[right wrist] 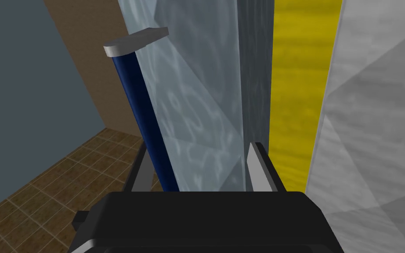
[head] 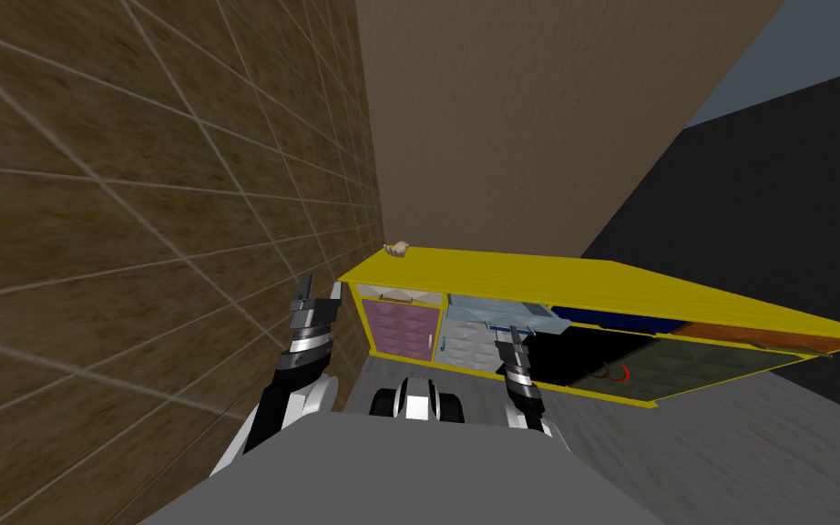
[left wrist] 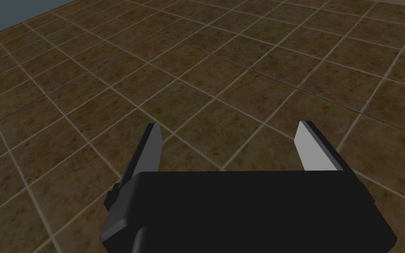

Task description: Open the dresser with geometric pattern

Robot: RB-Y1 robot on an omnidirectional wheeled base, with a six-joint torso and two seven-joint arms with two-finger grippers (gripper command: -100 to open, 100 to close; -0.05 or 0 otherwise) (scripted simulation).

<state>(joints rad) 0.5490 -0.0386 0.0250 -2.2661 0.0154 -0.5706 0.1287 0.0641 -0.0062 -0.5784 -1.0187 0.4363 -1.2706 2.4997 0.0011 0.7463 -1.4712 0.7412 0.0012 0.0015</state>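
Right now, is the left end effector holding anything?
No, the left end effector is open and empty, with bare brown tiles showing through the gap.

The place is a furnished room of a home. A long, low yellow dresser (head: 537, 273) stands against a plain tan wall (head: 518, 118). Its front is split into compartments of differing colours, among them a pink quilted door (head: 400, 330), a grey faceted front (head: 468, 348) and a pale blue drawer (head: 500, 313) standing out. A small beige ornament (head: 398, 248) sits on its far left corner. A brown tiled surface (head: 136, 210) spreads to the left, and a black area (head: 773, 182) lies to the right.
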